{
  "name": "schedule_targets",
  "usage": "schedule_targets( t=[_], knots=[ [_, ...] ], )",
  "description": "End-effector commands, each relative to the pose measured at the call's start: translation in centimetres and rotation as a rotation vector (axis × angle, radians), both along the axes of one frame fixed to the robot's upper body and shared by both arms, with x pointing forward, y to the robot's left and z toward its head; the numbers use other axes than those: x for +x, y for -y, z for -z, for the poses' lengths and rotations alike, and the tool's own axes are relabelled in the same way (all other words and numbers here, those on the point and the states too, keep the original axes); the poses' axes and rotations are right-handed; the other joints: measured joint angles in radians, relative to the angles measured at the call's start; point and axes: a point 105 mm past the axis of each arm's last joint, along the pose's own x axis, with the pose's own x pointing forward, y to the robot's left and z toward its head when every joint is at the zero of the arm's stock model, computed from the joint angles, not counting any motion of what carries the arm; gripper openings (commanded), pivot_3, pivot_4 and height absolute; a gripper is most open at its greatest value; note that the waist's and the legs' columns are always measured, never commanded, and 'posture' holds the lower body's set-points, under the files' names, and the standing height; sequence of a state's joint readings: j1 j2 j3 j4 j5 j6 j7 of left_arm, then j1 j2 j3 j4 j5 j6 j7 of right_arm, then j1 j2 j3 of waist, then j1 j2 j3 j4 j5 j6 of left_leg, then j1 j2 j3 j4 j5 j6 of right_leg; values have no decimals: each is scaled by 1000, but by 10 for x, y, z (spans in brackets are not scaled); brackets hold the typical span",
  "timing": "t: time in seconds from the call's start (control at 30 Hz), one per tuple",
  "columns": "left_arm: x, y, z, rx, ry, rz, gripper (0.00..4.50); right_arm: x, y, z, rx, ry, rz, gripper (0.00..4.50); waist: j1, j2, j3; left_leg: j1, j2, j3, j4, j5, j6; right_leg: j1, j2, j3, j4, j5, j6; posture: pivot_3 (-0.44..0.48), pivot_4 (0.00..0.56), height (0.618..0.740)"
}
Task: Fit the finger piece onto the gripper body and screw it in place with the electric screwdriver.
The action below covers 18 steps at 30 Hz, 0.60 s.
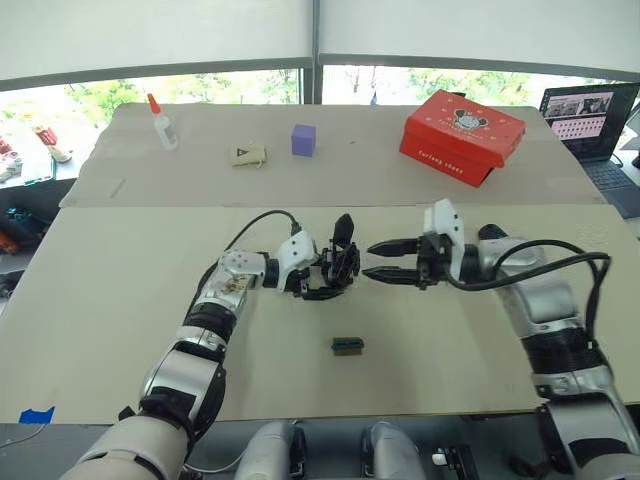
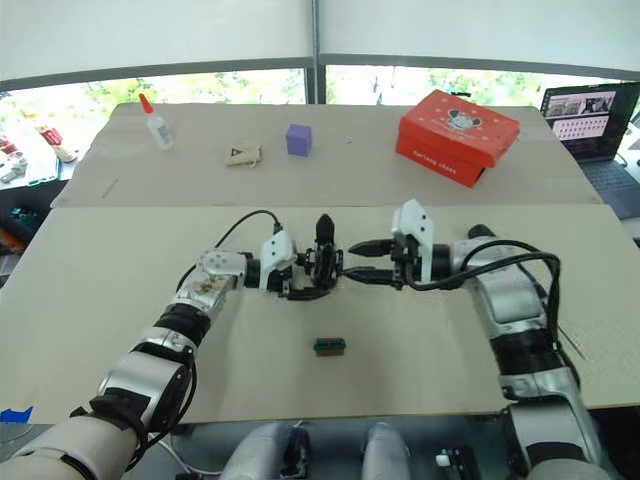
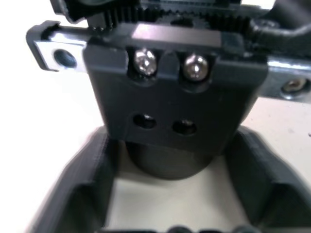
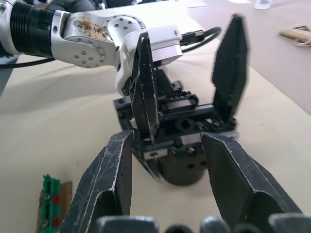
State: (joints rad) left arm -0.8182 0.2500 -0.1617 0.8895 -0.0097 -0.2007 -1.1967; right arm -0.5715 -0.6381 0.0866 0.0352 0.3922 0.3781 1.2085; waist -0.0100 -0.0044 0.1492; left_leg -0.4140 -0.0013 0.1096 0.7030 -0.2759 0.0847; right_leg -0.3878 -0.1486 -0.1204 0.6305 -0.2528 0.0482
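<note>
Beige board covers the table [image 1: 120,300], on which the surrounding objects lie well apart from the work area. Along the far side stand a glue bottle [image 1: 161,121] with a red cap, a small tan packet [image 1: 248,155], a purple cube [image 1: 303,139] and a red box [image 1: 461,136]; a laptop [image 1: 592,123] sits at the far right edge. A small green-and-black block [image 1: 347,345] rests on the near side of the table, between the two arms and clear of both.

Centre of the table: the gripper body [image 2: 322,262] stands on its round dark base, two pointed black fingers rising from its toothed rail. The left gripper [image 2: 297,280] is open; the left wrist view shows its fingers [image 3: 82,184] flanking the round base below a black block with two screws. The right gripper [image 2: 362,260] points toward the assembly from the right, its fingers parted and empty, their tips just beside the gripper body.
</note>
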Motion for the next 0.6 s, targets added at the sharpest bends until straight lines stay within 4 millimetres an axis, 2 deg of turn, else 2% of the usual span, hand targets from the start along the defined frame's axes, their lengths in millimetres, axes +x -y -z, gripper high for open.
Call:
schedule_targets(
  t=[0.03, 0.07, 0.1, 0.23, 0.3, 0.43, 0.5, 0.6],
  knots=[
    [-4, -11, 2, -3, -17, -12, 4447, -14, 11, -22, -21, 0, 3, 2438, 0, 0, 0, 0, 0, 0, 0, 0, 0, 0, 0, 0, 0, 0, 0, 0, 150, 740],
    [-5, -16, 1, -5, -16, -17, 4447, -19, 16, -26, -49, -20, 9, 2438, 0, 0, 0, 0, 0, 0, 0, 0, 0, 0, 0, 0, 0, 0, 0, 0, 150, 740],
    [-6, -20, 0, -10, -16, -23, 4500, -22, 21, -29, -75, -44, 21, 2974, -1, 0, 0, 0, 0, 0, 0, 0, 0, 0, 0, 0, 0, 0, 0, 0, 150, 740],
    [-17, -42, -16, -43, -14, -32, 4500, -22, 50, -38, -191, -110, 165, 4343, -3, 0, 0, 0, 1, 0, 0, 0, 0, -1, 0, 0, 0, 0, 0, 0, 150, 740],
    [-26, -51, -29, -68, -17, -32, 4500, -18, 67, -44, -237, -135, 255, 4456, -3, 0, 0, 0, 1, 0, -1, 0, 0, -1, -1, 0, 0, 0, 0, 0, 150, 740],
    [-58, -71, -56, -69, -8, -13, 4500, -2, 116, -49, -342, -212, 513, 4456, -1, 1, 2, -1, 1, -1, 0, 0, 0, -1, -1, 1, -1, 0, -1, 0, 150, 740],
    [-72, -72, -68, -66, -11, 2, 4500, 3, 138, -47, -397, -228, 613, 4456, 6, 1, 2, -1, 1, -1, -1, 0, 0, -1, -3, 1, -2, 0, -1, 0, 150, 740],
    [-98, -73, -97, -65, 1, 50, 4500, 8, 185, -36, -504, -312, 800, 4456, 13, 1, 2, -1, 0, -2, 0, 0, 0, 0, -4, 1, -5, 0, 0, 0, 150, 740]
  ],
)
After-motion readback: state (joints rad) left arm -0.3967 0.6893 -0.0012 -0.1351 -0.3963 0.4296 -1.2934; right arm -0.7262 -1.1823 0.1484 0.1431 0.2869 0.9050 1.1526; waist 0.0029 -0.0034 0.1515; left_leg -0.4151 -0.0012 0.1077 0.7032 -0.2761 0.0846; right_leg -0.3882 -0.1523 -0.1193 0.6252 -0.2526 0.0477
